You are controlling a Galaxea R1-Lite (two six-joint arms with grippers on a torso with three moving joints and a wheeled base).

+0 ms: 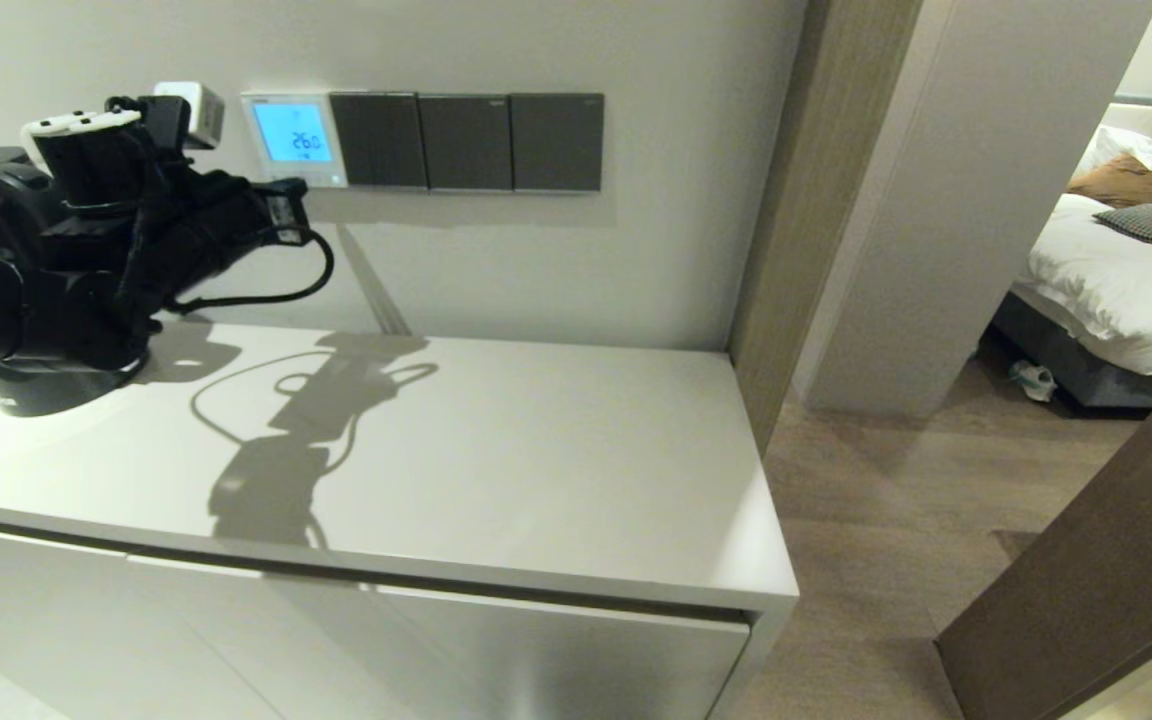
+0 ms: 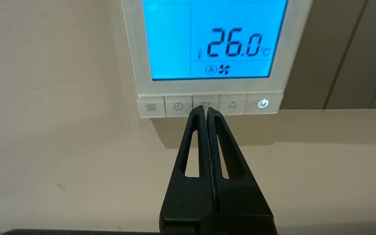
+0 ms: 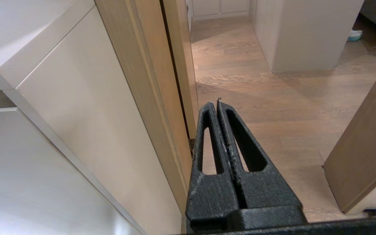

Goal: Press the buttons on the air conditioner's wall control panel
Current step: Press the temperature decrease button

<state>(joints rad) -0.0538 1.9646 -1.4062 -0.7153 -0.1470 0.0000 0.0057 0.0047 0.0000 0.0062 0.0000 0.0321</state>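
The air conditioner's wall control panel [image 1: 293, 138] is a small white square on the wall, its screen glowing blue with 26.0. In the left wrist view the panel [image 2: 132, 49] fills the top, with the row of buttons [image 2: 178, 106] under the screen: menu, clock, down arrow, up arrow and a lit power key [image 2: 263, 103]. My left gripper [image 2: 206, 109] is shut and empty, its tips at the down-arrow key [image 2: 206, 103], partly covering it. In the head view the left gripper [image 1: 291, 195] sits just below the panel. My right gripper [image 3: 217, 104] is shut and empty, parked low beside the cabinet's side.
Three dark grey switch plates [image 1: 466, 141] adjoin the panel on its right. A white cabinet top [image 1: 496, 450] lies below the wall. A black round base [image 1: 26, 395] stands on it under my left arm. A wooden door frame [image 1: 786, 200] and a bedroom are at the right.
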